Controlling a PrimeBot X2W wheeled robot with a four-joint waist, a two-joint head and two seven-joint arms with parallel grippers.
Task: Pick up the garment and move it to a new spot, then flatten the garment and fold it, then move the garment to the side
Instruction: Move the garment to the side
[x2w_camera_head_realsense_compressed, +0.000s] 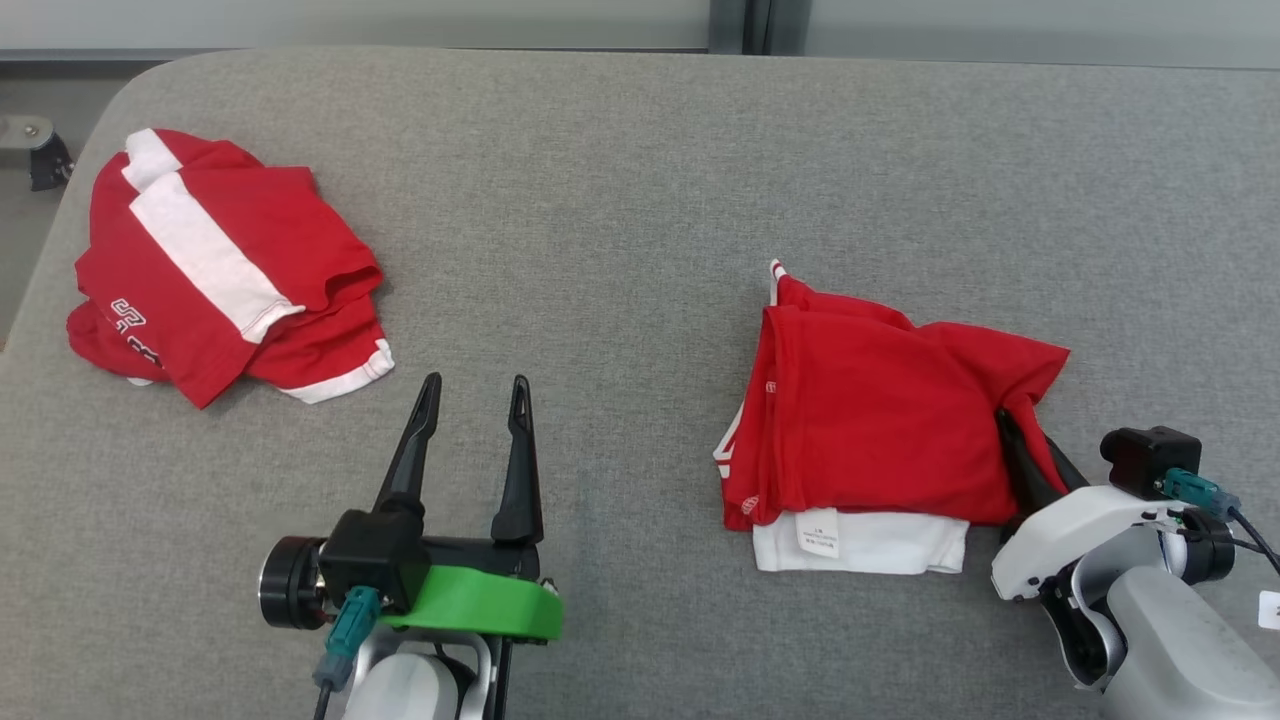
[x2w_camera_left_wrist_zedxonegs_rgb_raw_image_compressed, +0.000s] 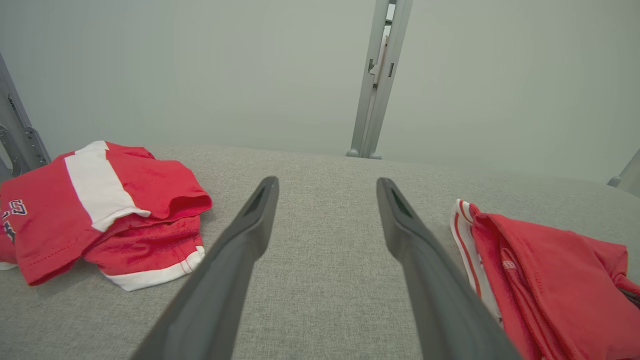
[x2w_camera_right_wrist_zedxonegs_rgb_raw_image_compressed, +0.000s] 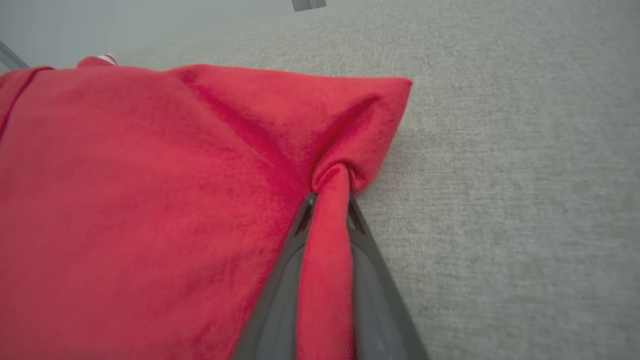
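Worktop: grey woven covering (x2w_camera_head_realsense_compressed: 620, 180), rounded at its 10 o'clock corner, with a pale wall and a metal post (x2w_camera_left_wrist_zedxonegs_rgb_raw_image_compressed: 375, 100) behind. The middle is bare, which leaves room to spread cloth out.
Garment: red (x2w_camera_head_realsense_compressed: 870, 410), lying at 3 o'clock from the worktop's middle in a rough folded rectangle. A white layer (x2w_camera_head_realsense_compressed: 890, 548) with a sewn label sticks out from under its 6 o'clock edge.
Right fingers: closed (x2w_camera_right_wrist_zedxonegs_rgb_raw_image_compressed: 372, 300) on a pinch of the garment's red cloth at its 4 o'clock corner. The wrist view shows the cloth bunched into a ridge between them. Gripping at an outer corner looks meant to let the arm lift or drag the piece without reaching across it.
Left fingers: spread apart (x2w_camera_head_realsense_compressed: 517, 470) and holding nothing, over bare worktop at 7 o'clock with the tips toward 12. They are well apart from both pieces of cloth, probably waiting until a second corner needs holding.
Second garment: red with a white band and lettering (x2w_camera_head_realsense_compressed: 220, 270), loosely folded at 10 o'clock near the worktop's edge. It looks set aside, not in play.
Step in hand: the grip is made, and the garment rests flat on the worktop. Whether this starts the first pick-up or the last move aside cannot be told.
Risk: the pinch may hold the top layer alone, so a pull could peel the fold open.
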